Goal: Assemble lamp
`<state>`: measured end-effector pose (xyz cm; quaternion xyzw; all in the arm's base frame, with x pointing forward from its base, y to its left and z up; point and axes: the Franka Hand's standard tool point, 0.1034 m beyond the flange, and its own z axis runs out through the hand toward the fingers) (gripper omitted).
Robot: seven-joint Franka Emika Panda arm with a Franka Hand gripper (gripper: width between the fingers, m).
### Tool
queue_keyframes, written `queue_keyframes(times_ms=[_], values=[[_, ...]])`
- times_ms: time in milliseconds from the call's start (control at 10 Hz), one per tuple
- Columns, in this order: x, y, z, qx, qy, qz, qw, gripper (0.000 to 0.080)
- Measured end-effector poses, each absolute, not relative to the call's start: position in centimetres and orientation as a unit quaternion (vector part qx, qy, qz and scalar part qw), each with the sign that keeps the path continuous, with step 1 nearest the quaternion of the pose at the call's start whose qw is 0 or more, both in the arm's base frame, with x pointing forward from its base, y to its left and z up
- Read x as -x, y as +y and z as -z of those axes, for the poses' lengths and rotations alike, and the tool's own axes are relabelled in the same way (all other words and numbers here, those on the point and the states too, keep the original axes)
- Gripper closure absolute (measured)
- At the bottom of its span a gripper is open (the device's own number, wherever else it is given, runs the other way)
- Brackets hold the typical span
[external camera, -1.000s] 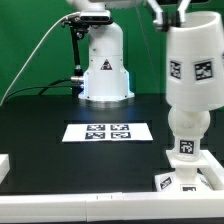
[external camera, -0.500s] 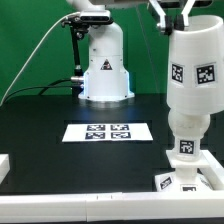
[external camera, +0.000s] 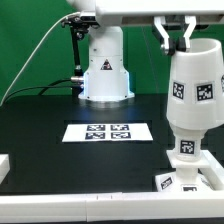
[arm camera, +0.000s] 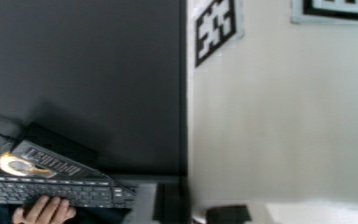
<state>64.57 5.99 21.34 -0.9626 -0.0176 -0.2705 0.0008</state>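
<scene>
The white tapered lamp shade [external camera: 195, 95] with square tags stands upright at the exterior view's right, over the bulb. Only a short white stretch of the bulb [external camera: 186, 136] shows under it. Below that is the blocky lamp base [external camera: 186, 168] with tags on its front. My gripper [external camera: 174, 40] comes down from above with its fingers on either side of the shade's upper rim wall, shut on it. In the wrist view the shade's white wall [arm camera: 282, 120] fills one side at close range, and one dark fingertip [arm camera: 229, 213] shows at the edge.
The marker board [external camera: 107, 131] lies flat in the middle of the black table. The white robot body [external camera: 105, 70] stands at the back, cables beside it. A white piece [external camera: 3, 165] sits at the left edge. A keyboard and a hand [arm camera: 60, 190] show beyond the table.
The gripper and the shade have moved down together. The shade now covers more of the bulb. The base has not moved.
</scene>
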Motion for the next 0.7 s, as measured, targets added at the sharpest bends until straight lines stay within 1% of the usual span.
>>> queue_keyframes(times_ms=[300, 500, 600, 700], values=[[-64.7, 5.6, -19.2, 0.96, -0.028, 0.279, -0.009, 0.0761], [-64.5, 5.4, -17.3, 0.957, -0.031, 0.288, -0.015, 0.0761], [-64.4, 5.3, -16.8, 0.957, -0.031, 0.288, -0.016, 0.0761], [-64.4, 5.3, -16.7, 0.957, -0.031, 0.287, -0.016, 0.0761]])
